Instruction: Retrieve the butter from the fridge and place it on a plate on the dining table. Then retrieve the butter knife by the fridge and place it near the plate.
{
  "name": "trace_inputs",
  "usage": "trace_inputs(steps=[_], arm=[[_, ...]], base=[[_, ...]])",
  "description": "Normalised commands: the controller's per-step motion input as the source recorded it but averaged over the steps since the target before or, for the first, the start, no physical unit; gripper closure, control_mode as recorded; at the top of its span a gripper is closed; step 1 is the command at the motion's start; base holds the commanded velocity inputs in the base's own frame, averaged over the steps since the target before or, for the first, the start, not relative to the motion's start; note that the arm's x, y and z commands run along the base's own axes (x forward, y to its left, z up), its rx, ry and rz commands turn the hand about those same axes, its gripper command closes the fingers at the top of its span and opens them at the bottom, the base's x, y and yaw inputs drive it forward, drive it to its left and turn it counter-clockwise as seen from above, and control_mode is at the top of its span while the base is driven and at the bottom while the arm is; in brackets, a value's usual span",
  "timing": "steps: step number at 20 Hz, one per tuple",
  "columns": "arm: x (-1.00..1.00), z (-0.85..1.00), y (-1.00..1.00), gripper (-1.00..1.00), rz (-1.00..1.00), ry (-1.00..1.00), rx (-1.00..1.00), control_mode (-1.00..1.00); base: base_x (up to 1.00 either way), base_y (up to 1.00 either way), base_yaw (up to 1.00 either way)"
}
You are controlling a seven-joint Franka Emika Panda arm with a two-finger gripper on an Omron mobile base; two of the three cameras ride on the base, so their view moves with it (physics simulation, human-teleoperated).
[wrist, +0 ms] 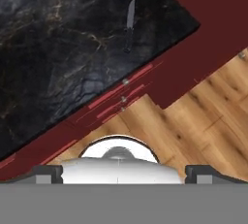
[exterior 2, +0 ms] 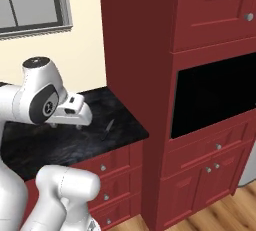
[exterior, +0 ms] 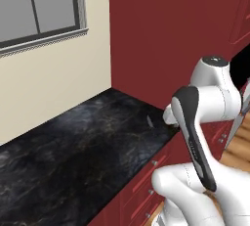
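The butter knife (exterior: 149, 121) (exterior 2: 107, 127) (wrist: 130, 22) lies flat on the black stone wall counter (exterior: 73, 146) (exterior 2: 60, 147), near its right end and close to the tall red cabinet. In the hand view it is slim and grey, with a darker handle. My gripper (exterior 2: 66, 125) (wrist: 125, 172) hovers above the counter's front edge, to the left of the knife and apart from it. Its fingertips (wrist: 48, 172) stand wide apart with nothing between them. A light-grey sliver of the fridge (exterior 2: 248, 167) shows at the far right edge. The butter, the plate and the dining table are out of view.
A tall red cabinet (exterior 2: 145, 50) with a black built-in appliance (exterior 2: 215, 95) rises right of the counter. Red drawers (exterior 2: 110, 175) run under the counter. A cream wall with a window (exterior: 39, 5) stands behind it. Wooden floor (wrist: 193, 116) lies in front.
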Motion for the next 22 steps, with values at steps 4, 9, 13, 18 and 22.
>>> trace_inputs(steps=[4,9,13,18,22], arm=[[0.91,-0.32,0.08,-1.00,-0.17,-0.07,0.00,-1.00],[1.00,-0.51,0.02,-1.00,-0.23,-0.01,0.00,-1.00],[0.82,-0.30,-0.09,-1.00,0.16,0.05,0.10,-1.00],[0.62,-0.44,-0.02,-1.00,0.01,0.11,0.00,-1.00],[0.53,-0.36,0.00,-1.00,-0.10,0.05,0.00,-1.00]], base=[[0.00,0.00,0.00],[0.00,0.00,0.00],[0.00,0.00,0.00],[0.00,0.00,0.00],[0.00,0.00,0.00]])
